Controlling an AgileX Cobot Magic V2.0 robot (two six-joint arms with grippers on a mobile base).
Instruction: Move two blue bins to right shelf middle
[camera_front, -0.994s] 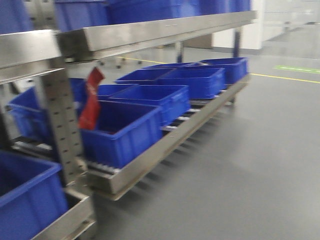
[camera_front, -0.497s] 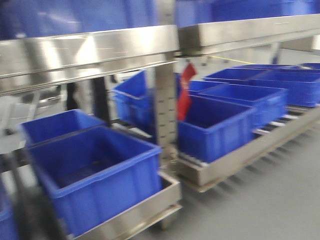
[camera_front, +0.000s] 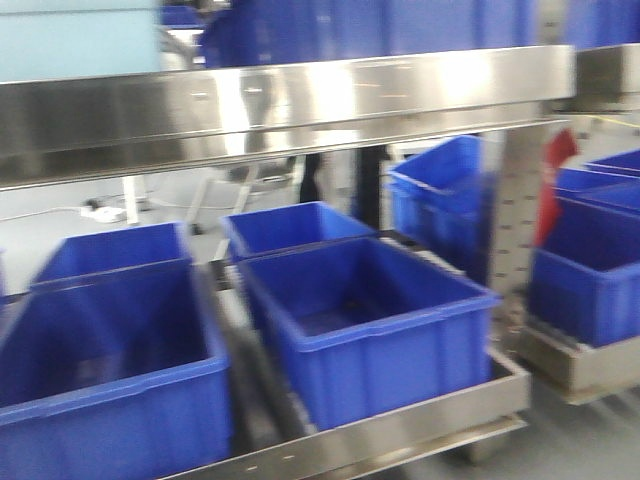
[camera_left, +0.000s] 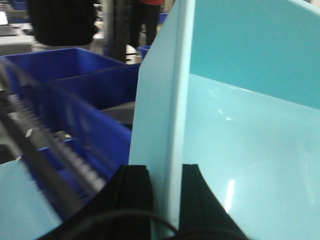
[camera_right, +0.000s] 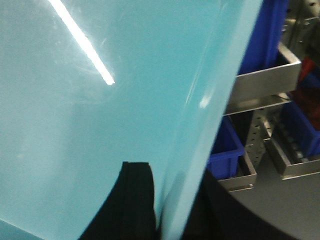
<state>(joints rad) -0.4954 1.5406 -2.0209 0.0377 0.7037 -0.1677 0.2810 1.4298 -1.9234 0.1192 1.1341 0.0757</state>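
Shelving: steel post (camera_front: 515, 210) shifts rightward; base travelling, delivery pending.
Left hand (camera_left: 164, 175): clamps pale bin (camera_left: 250, 140) wall.
Right hand (camera_right: 167, 190): likewise clamped.

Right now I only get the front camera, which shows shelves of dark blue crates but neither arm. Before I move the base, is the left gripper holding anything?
Observer: Yes. The left wrist view shows the left gripper with a finger on each side of a pale blue bin wall.
Operator: And the right one?
Observer: The right gripper pinches a pale blue rim likewise. I cannot tell if it is the same bin.
Operator: Anyone around?
Observer: In the left wrist view, a person in dark clothes stands beyond the dark blue crates.
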